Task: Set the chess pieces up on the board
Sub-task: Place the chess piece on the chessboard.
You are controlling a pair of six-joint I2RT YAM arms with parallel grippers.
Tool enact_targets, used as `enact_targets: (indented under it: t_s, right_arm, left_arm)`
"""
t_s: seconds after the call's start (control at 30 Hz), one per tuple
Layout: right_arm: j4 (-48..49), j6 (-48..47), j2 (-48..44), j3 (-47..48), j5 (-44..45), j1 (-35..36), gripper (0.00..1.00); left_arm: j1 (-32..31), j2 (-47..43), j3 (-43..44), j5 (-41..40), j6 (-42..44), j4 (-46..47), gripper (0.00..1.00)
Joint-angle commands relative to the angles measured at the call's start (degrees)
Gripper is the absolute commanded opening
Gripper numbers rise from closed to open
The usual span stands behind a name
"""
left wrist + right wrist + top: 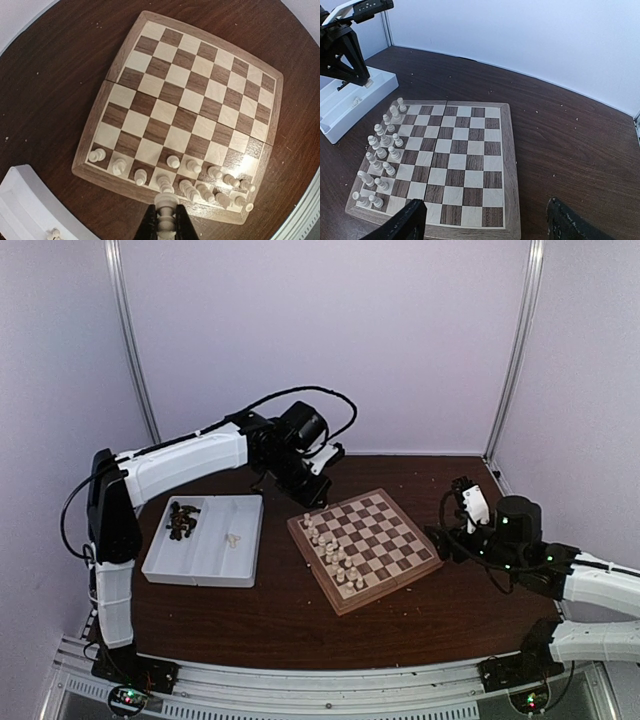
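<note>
Board (pixel 365 548) sits mid-table, cream pieces (pixel 332 552) lined along its edge nearest tray (pixel 205 552). Left end effector (pixel 165 223) pinched shut on one cream piece (pixel 166 204) above that edge. Right end effector (pixel 485 222) wide open, empty, toward table's right edge.

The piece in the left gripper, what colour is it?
Cream-white: the piece pinched by the left gripper shows best in the left wrist view.

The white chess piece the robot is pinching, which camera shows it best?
The left wrist view: the white piece sits close up, pinched between the fingers of the left gripper. From the top and right wrist views it is too small to make out.
</note>
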Motion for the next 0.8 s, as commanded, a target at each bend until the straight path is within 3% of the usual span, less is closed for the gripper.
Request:
enact_targets:
  t_s: [0.0,0.4,0.77]
  right_arm:
    - [2.32,-0.06,-0.76,-2.26,-0.87,-0.58,0.84]
    - [17.84,-2.25,-3.70,-12.13,-2.49,-0.54,0.83]
    - [19.78,-2.18,0.31,-11.61,-4.93,-0.57,0.83]
  left_arm:
    - [0.24,4.19,6.34,3.15,2.63,-0.34,0.02]
    - [0.24,12.72,14.68,1.95,4.21,-5.04,0.01]
    - [0.24,17.97,18.27,-0.56,5.08,-9.33,0.01]
